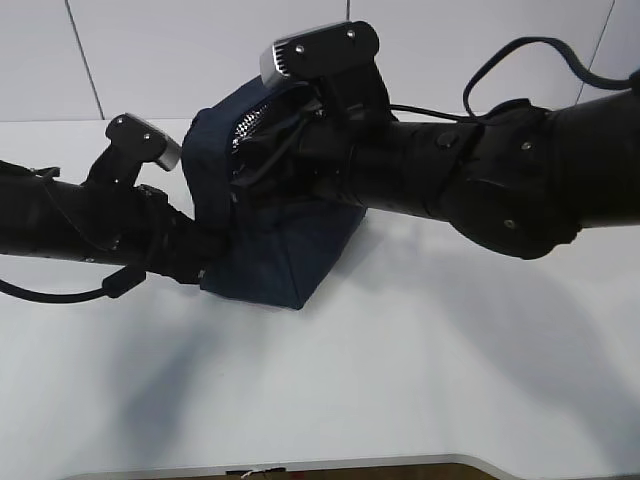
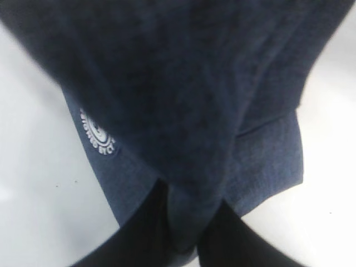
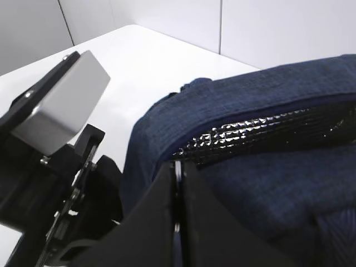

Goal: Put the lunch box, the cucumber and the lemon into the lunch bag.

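Lunch bag [image 1: 285, 250] of dark navy fabric with silver foil lining [image 3: 261, 136], standing on white table [image 1: 400, 370], between both arms. Left gripper [image 2: 186, 233] pinched on fold of bag fabric at lower side, beside round white printed logo [image 2: 97, 133]. Right gripper [image 3: 177, 194] closed tight at bag mouth rim; thing between fingertips not discernible. Lunch box, cucumber, lemon unseen.
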You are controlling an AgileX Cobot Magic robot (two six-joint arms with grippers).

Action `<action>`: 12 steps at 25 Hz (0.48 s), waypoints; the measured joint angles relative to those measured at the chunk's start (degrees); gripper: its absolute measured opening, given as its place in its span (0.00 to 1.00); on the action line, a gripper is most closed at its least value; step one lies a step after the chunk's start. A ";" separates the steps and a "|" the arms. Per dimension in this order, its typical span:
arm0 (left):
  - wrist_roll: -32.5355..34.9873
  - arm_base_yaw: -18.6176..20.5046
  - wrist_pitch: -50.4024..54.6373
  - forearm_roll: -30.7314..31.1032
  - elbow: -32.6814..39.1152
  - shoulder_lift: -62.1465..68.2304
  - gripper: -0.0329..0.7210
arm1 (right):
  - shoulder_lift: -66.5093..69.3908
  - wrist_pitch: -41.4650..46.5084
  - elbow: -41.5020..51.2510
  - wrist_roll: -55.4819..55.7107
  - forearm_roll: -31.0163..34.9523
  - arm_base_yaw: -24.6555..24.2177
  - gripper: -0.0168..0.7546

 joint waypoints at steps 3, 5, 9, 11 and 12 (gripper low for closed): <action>-0.12 0.00 -0.14 0.00 0.00 -0.21 0.21 | -0.45 0.12 0.00 0.00 -0.10 0.00 0.03; -0.12 0.00 -0.50 0.00 0.00 -0.73 0.34 | -0.81 0.22 0.00 0.00 -0.10 0.00 0.03; -0.22 0.00 -0.77 0.00 0.00 -2.43 0.46 | -1.25 0.22 0.00 0.00 -0.10 0.00 0.03; -0.22 0.00 -0.87 0.00 0.00 -3.56 0.47 | -1.25 0.22 0.00 0.00 -0.10 0.00 0.03; -0.22 0.00 -0.87 0.00 0.00 -4.16 0.48 | -1.25 0.22 0.00 0.00 -0.10 0.00 0.03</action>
